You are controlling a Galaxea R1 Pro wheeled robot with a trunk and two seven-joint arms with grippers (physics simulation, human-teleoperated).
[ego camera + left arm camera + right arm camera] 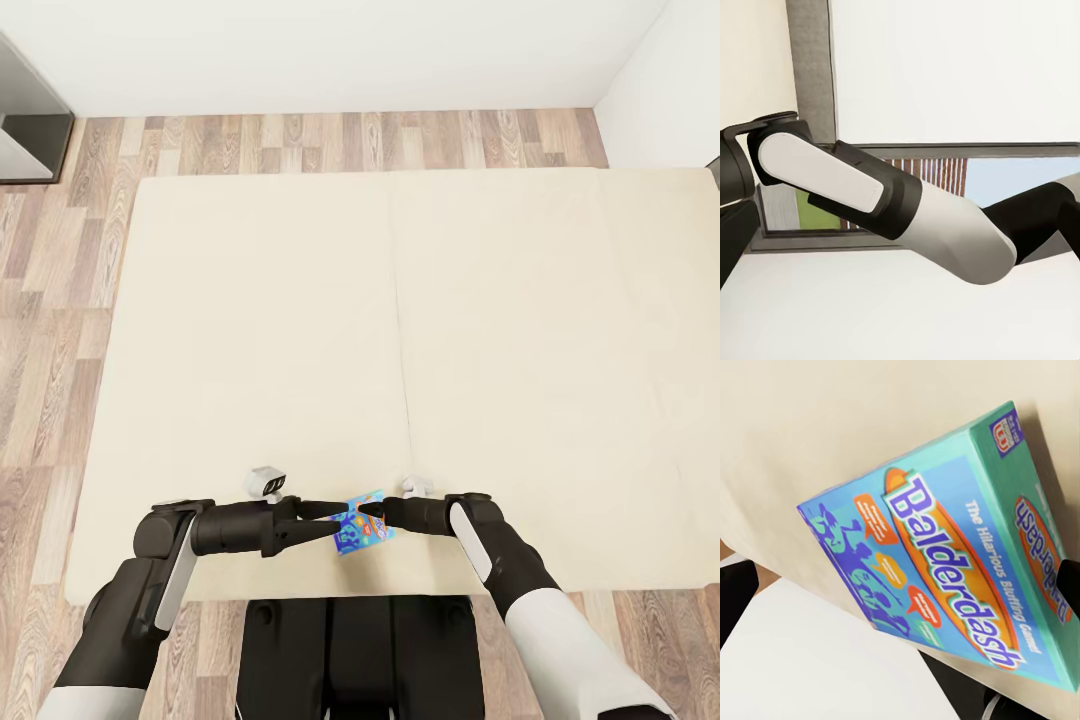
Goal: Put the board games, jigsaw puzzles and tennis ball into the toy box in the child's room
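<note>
Small blue-and-teal cardboard board game box [362,521] w/ purple "Balderdash" lettering on orange oval, lying on the cream mattress of the low wide bed [300,330], by its near edge, right in front of robot's trunk. Not held, below both arms' tips in head view: right gripper [373,515] open over box, fingers wide apart in right wrist view. Left gripper [325,520] pointing at box's left end, tips at or just beside it; contact and jaw gap can't tell. Left wrist view: white-and-black arm [885,202] crossing before a window and white wall. Wood-plank floor [60,250] around bed, white wall beyond, dark grey furniture [25,130] at far left corner.
</note>
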